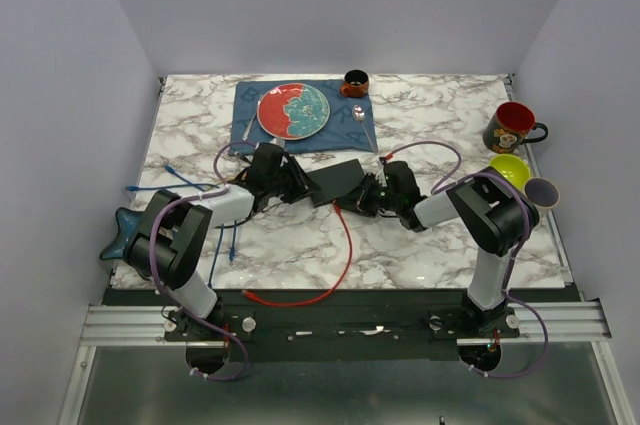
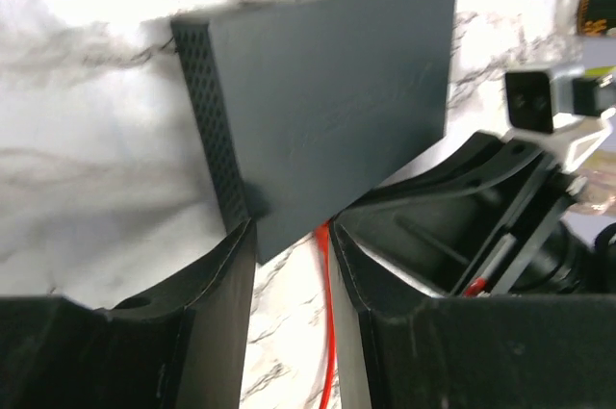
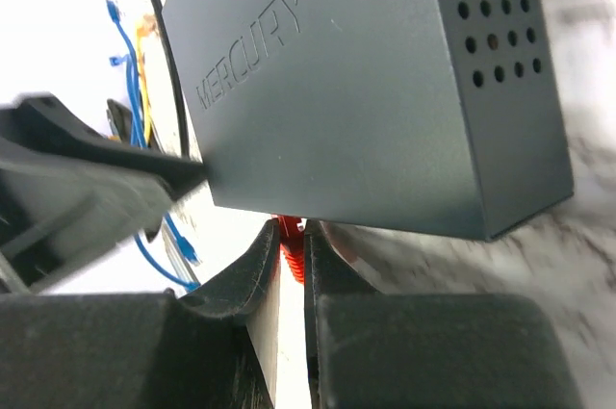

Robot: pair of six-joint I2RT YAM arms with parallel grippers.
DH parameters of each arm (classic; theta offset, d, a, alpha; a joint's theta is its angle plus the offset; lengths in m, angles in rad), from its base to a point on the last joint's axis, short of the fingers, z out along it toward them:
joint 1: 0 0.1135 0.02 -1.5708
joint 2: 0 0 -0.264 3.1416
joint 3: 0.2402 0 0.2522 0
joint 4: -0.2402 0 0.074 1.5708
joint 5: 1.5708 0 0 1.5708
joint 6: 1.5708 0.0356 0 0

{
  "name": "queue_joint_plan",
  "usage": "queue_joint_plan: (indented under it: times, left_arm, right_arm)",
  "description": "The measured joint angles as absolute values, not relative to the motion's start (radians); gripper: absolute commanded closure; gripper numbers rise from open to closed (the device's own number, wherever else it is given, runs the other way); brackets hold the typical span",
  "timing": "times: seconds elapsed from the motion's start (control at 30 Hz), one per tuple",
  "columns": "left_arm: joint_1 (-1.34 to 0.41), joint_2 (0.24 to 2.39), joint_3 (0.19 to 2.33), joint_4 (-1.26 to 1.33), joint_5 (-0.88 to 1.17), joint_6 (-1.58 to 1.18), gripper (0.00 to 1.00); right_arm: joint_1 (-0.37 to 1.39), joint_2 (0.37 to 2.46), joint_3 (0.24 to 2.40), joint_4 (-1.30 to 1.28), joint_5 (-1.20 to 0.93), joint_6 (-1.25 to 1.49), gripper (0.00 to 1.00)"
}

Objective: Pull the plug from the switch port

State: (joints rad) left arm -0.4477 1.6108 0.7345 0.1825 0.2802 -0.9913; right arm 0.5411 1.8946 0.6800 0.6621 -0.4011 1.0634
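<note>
1. Red cable [image 1: 343, 245] is trailing over the near worktop [image 1: 420, 255] to the plug [image 3: 292, 253].
2. Right end effector [image 3: 293, 236] is pinching that plug, jaws narrow; left end effector [image 2: 292, 228] is clamping the switch [image 1: 336, 183], mid-worktop.
3. Risk: latch catching, switch sliding out of the left grip.
4. Far right, mug [image 1: 512, 127] and bowl [image 1: 510, 170] are appearing empty.

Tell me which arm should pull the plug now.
Right. The right gripper is closed on the red plug at the edge of the switch; the left gripper straddles the switch's corner, better placed to brace it.
</note>
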Motion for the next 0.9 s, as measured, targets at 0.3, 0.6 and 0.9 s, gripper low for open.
queue_joint_plan:
  times: [0.3, 0.6, 0.9]
  left_arm:
    - [-0.456, 1.694, 0.809, 0.202, 0.281, -0.997, 0.58]
    - [-0.464, 1.716, 0.81, 0.242, 0.286, -1.007, 0.58]
    - [-0.469, 1.718, 0.81, 0.248, 0.287, -1.012, 0.58]
  right_arm:
    - [0.541, 1.878, 0.653, 0.671, -0.406, 1.066, 0.65]
    - [0.542, 1.877, 0.651, 0.68, -0.415, 1.152, 0.61]
    - [0.539, 1.891, 0.653, 0.676, -0.415, 1.189, 0.74]
